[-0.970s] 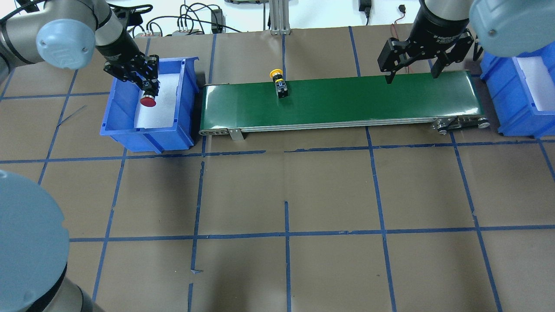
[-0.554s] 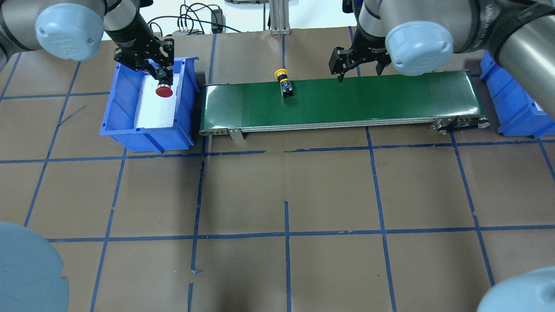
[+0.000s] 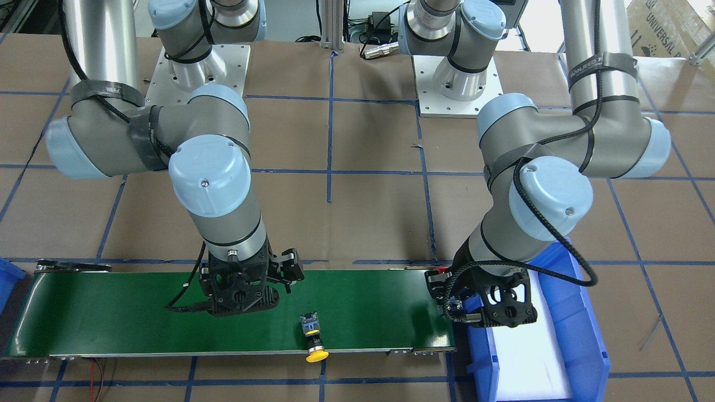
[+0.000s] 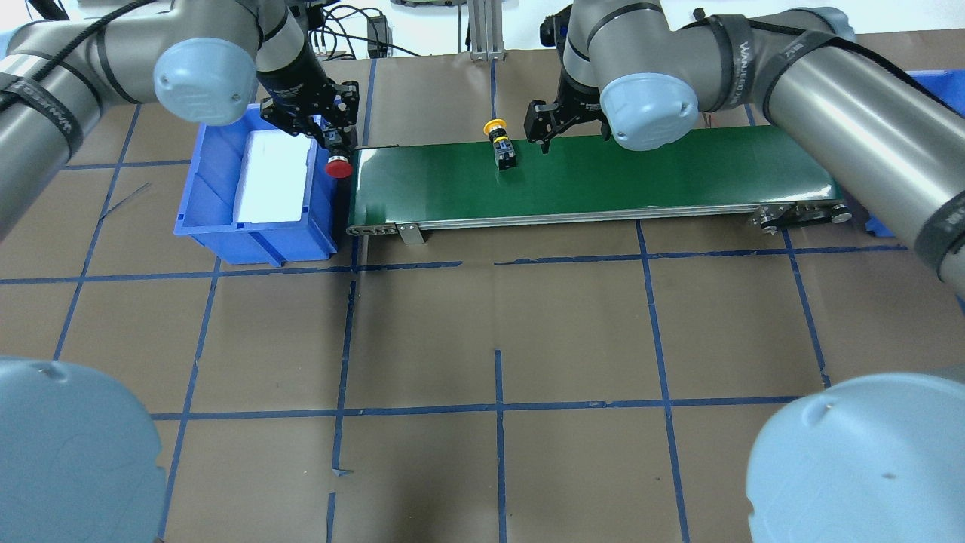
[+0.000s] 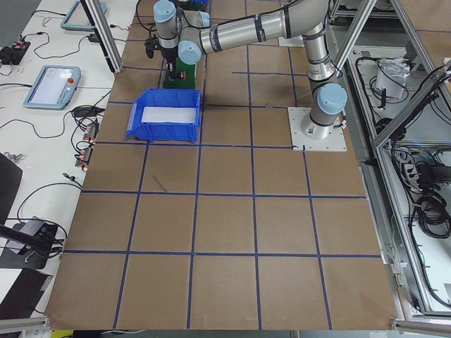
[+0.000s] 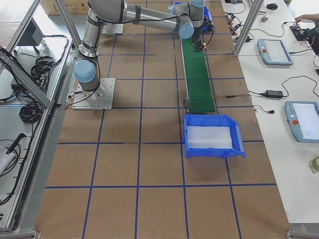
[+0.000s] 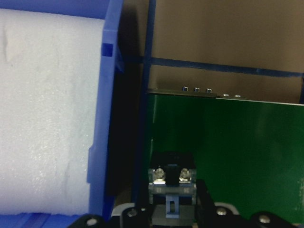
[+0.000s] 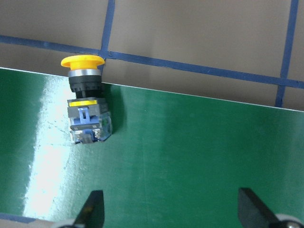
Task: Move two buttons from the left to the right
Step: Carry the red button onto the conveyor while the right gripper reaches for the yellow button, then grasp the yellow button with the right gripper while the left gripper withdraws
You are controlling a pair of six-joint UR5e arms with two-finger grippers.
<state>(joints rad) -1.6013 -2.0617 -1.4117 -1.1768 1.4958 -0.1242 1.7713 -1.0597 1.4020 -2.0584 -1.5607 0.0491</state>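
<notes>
The red button [image 4: 339, 167] is held in my left gripper [image 4: 337, 149], which is shut on its body [image 7: 172, 180], level, cap toward me. It hangs over the gap between the left blue bin [image 4: 215, 219] and the left end of the green conveyor belt [image 4: 641, 170]. The yellow button [image 4: 500, 148] lies on its side at the belt's far edge, cap overhanging; it also shows in the front view [image 3: 313, 335] and the right wrist view [image 8: 85, 111]. My right gripper [image 8: 173, 211] is open and empty just right of it, above the belt [image 8: 199, 152].
The left bin [image 7: 107, 95] holds only a white foam liner. A second blue bin [image 6: 212, 137] stands past the belt's right end. Cables and a metal post lie behind the belt. Brown table with blue tape lines in front.
My left gripper carried the red button right, from over the bin to the belt's left end. My right gripper moved left along the belt to beside the yellow button, which drifted slightly right.
</notes>
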